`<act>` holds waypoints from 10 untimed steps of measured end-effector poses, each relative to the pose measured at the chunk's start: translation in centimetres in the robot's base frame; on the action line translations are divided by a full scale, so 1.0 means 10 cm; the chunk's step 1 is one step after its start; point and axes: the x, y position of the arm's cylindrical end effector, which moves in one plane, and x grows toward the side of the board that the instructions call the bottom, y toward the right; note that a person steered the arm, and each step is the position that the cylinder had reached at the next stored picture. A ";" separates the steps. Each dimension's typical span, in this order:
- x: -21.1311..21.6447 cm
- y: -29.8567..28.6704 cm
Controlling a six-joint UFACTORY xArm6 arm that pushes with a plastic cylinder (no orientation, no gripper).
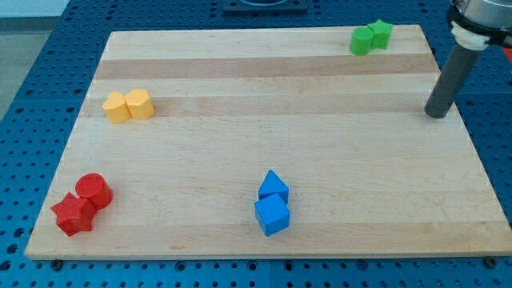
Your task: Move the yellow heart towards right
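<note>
The rod's tip (437, 115) rests on the wooden board (264, 120) near its right edge, touching no block; the arm carries no gripper. The yellow heart (140, 104) sits far off at the view's left, touching a second yellow block (118, 107). Two green blocks (370, 37) lie at top right, the red cylinder (94, 190) and red star (73, 214) at bottom left, two blue blocks (273, 203) at bottom centre.
</note>
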 end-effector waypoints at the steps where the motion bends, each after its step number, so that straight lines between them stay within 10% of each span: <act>1: 0.00 -0.17; 8: -0.85 -5.62; 10: -0.19 -5.50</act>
